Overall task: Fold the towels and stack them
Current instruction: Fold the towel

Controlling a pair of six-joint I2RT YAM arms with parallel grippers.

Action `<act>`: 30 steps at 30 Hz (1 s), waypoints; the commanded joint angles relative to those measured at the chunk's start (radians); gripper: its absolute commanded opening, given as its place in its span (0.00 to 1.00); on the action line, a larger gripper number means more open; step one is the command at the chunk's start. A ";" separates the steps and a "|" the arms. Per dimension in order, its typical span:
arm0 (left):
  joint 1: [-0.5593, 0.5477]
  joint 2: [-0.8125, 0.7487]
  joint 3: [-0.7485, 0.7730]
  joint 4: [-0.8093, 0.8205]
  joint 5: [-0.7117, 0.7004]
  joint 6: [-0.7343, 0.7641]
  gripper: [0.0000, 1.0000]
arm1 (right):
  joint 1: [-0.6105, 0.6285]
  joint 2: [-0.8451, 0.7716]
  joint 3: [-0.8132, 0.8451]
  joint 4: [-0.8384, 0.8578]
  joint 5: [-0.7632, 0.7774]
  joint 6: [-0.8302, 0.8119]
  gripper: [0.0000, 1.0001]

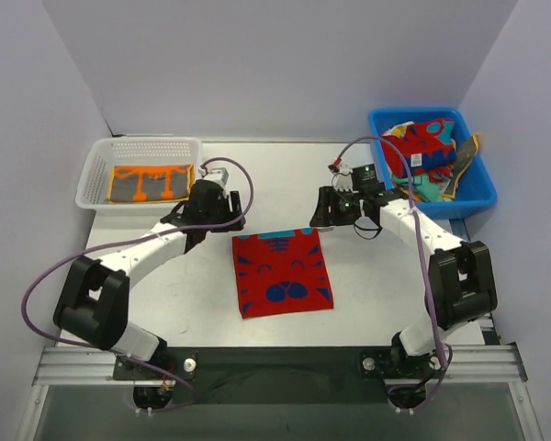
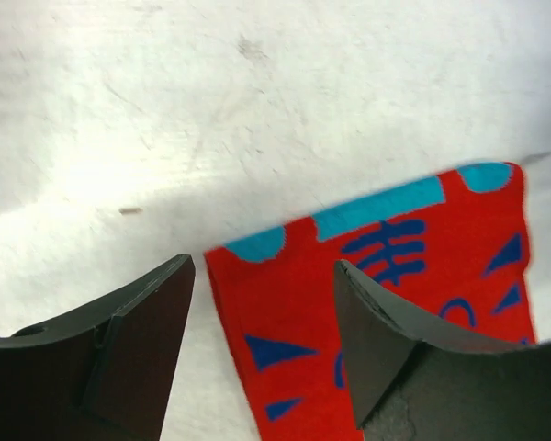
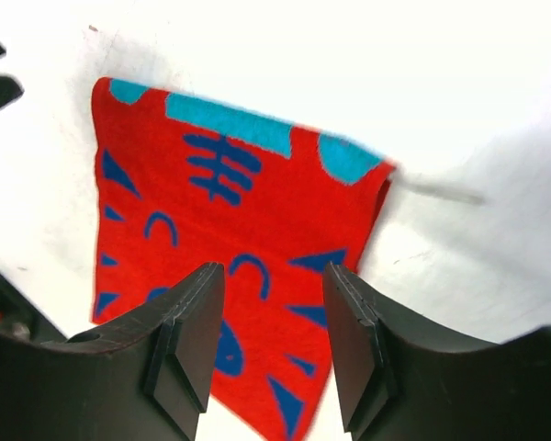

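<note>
A red towel (image 1: 282,274) with blue and teal shapes lies flat in the middle of the table. My left gripper (image 1: 230,214) hovers open over its far left corner, and the towel (image 2: 386,276) shows between and beside the dark fingers (image 2: 138,349), with nothing pinched. My right gripper (image 1: 320,217) hovers open over the far right corner, and the towel (image 3: 220,211) lies spread below its pads (image 3: 191,340). A dark grey towel with orange marks (image 1: 150,181) lies in the white basket. More towels (image 1: 429,140) are heaped in the blue bin.
The white mesh basket (image 1: 101,161) stands at the back left of the table. The blue bin (image 1: 477,179) stands at the back right, close to the right arm. Grey walls enclose the table on three sides.
</note>
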 commanded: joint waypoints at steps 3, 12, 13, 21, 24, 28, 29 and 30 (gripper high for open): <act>0.036 0.183 0.133 -0.131 0.077 0.213 0.70 | -0.019 0.109 0.132 -0.097 -0.001 -0.221 0.48; 0.036 0.332 0.221 -0.219 0.114 0.270 0.59 | -0.030 0.290 0.265 -0.162 -0.055 -0.355 0.48; 0.038 0.336 0.221 -0.224 0.103 0.276 0.58 | -0.028 0.310 0.275 -0.163 -0.052 -0.359 0.48; 0.038 0.394 0.248 -0.260 0.109 0.301 0.43 | -0.013 0.367 0.337 -0.206 -0.001 -0.405 0.47; 0.038 0.404 0.248 -0.267 0.118 0.310 0.42 | -0.007 0.390 0.365 -0.229 0.005 -0.424 0.47; 0.038 0.417 0.256 -0.277 0.138 0.318 0.38 | 0.017 0.436 0.420 -0.298 0.046 -0.459 0.47; 0.038 0.422 0.258 -0.279 0.140 0.318 0.38 | 0.027 0.442 0.428 -0.321 0.068 -0.471 0.46; 0.038 0.425 0.259 -0.279 0.141 0.322 0.37 | 0.033 0.456 0.436 -0.330 0.095 -0.494 0.46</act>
